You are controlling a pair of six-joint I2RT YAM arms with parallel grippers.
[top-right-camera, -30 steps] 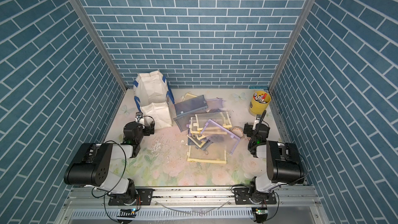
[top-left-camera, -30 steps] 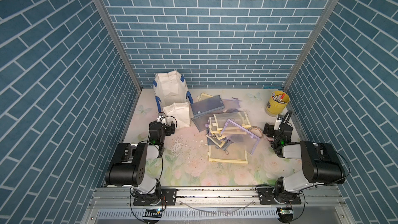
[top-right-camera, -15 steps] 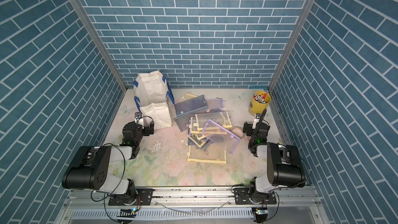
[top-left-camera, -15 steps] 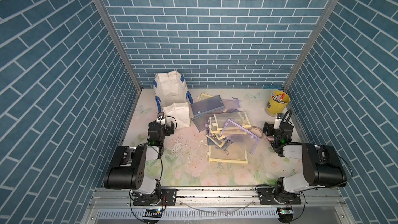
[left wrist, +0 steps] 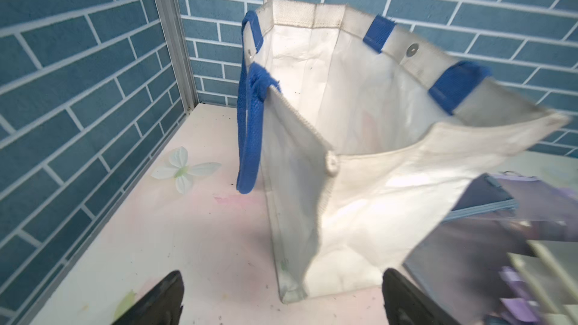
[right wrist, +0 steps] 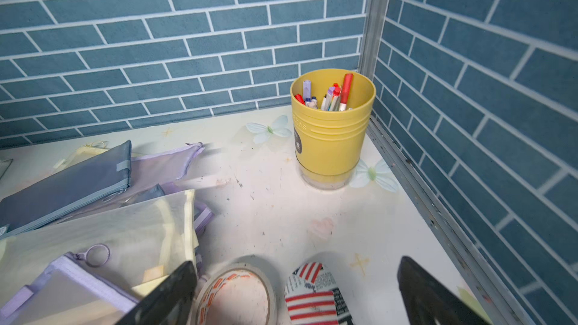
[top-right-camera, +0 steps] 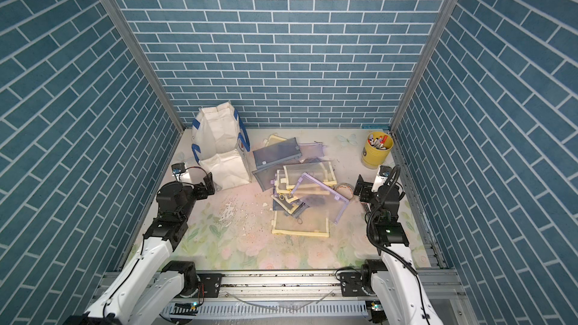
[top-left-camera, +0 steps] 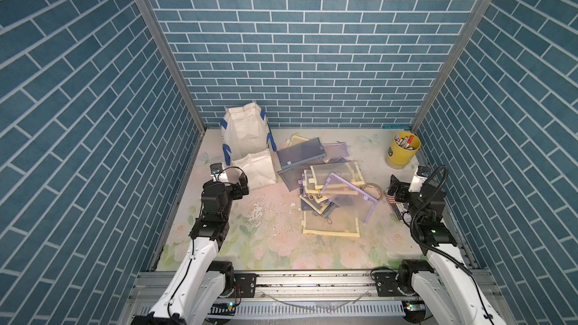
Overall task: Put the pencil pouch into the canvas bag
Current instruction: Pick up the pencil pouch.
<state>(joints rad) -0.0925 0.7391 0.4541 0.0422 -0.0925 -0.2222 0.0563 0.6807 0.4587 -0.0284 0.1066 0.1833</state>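
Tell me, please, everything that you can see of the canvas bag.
The canvas bag is a boxy off-white tote of stiff woven fabric, with blue strap handles and a metal snap inside its rim. It stands upright on the table in the far left corner, mouth open; no pouch shows inside. A grey-blue pouch lies close beside it; whether they touch I cannot tell.

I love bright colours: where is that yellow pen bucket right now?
In both top views the yellow pen bucket stands upright in the far right corner, right of the pouch pile.
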